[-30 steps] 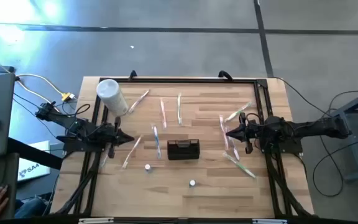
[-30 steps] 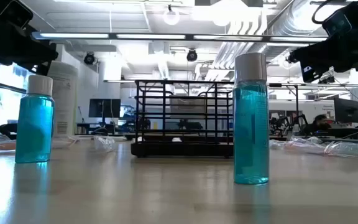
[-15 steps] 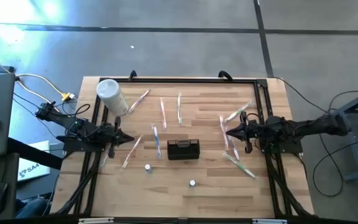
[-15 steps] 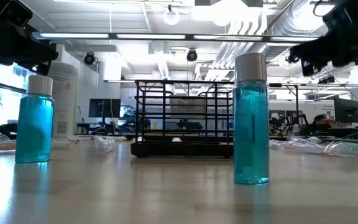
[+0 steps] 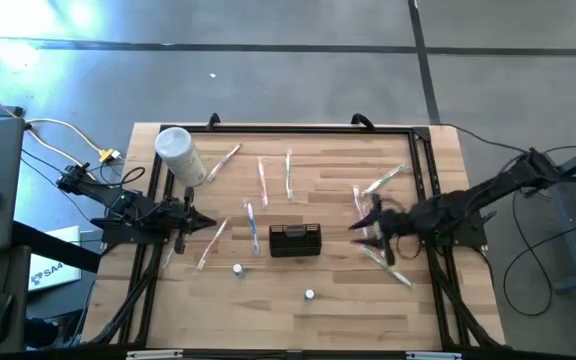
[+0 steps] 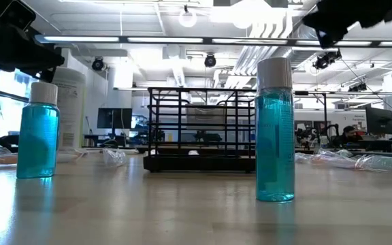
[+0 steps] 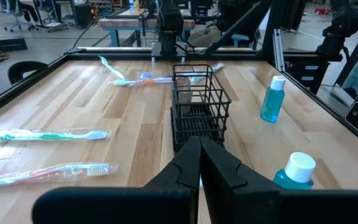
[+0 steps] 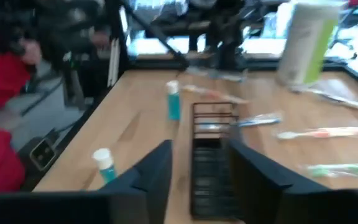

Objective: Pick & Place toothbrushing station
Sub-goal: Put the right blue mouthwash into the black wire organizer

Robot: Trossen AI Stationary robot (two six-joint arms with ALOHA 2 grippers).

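I'm seeing my right gripper (image 8: 194, 168) standing parted toward the black holder (image 8: 215, 155), two blue bottles (image 8: 173, 99) probably beside it.

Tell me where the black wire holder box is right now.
In the high view, the black wire holder box sits near the wooden table's centre, with two small white-capped blue bottles in front of it.

Two dark, near-black jointed arms of slender segmented links, seen from above. Each ends in a two-fingered pincer: left pincer (image 5: 211, 224) and right pincer (image 5: 359, 225). Fingers (image 7: 219, 168) are matte black, flat-sided, tapering wedges. A thin black cable loops beside the right arm's rear links; yellow-tagged pale cables trail behind the left arm's base.
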